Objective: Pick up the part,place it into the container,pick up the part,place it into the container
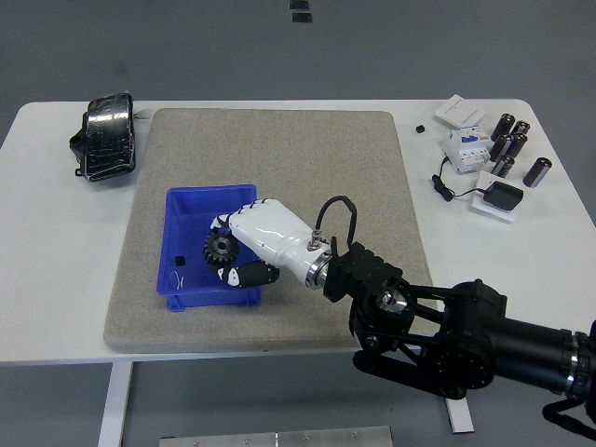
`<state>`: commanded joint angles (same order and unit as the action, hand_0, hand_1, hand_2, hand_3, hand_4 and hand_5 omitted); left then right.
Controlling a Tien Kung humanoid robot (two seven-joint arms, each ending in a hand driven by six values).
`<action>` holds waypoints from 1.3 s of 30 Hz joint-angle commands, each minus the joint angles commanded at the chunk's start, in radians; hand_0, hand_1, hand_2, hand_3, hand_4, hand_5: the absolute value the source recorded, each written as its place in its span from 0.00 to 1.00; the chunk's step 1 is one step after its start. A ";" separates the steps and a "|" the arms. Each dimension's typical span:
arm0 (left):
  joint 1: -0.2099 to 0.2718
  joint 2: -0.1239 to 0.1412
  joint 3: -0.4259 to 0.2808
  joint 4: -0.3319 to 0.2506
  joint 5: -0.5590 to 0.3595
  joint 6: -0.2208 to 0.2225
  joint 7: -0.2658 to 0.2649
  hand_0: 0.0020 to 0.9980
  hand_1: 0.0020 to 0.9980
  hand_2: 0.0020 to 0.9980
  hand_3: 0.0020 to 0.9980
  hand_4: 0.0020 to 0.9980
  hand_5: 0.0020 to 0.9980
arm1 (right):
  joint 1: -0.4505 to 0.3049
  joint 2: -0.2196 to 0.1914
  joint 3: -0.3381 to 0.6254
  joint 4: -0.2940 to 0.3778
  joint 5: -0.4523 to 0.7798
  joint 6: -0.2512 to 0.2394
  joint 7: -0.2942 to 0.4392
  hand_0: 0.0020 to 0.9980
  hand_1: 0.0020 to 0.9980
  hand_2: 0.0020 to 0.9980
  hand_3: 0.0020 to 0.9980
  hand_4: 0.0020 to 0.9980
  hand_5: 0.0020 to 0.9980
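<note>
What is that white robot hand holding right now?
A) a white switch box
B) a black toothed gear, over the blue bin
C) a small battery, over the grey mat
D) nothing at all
B: the right hand has its fingers curled around a black gear, held over the blue bin.
</note>
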<state>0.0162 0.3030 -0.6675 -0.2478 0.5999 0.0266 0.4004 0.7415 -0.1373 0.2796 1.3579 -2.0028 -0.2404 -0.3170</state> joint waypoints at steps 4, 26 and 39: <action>0.000 0.001 -0.001 0.000 0.001 0.000 0.000 0.69 0.68 0.67 0.64 0.74 0.26 | 0.000 0.004 0.007 -0.008 0.003 0.010 0.005 0.88 0.85 0.83 0.73 0.65 0.46; 0.000 -0.004 0.006 0.000 -0.007 -0.001 -0.002 0.69 0.68 0.67 0.64 0.74 0.26 | -0.093 -0.052 0.173 0.068 0.135 -0.109 0.030 0.91 0.86 0.90 0.91 1.00 0.52; -0.002 -0.006 0.012 0.001 -0.018 0.000 -0.006 0.69 0.68 0.67 0.63 0.74 0.26 | -0.145 -0.211 0.193 0.055 -0.024 -0.044 -0.046 0.36 0.46 0.70 0.75 0.81 0.38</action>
<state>0.0141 0.2968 -0.6558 -0.2469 0.5822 0.0264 0.3940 0.5967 -0.3480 0.4727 1.4126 -2.0273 -0.2848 -0.3633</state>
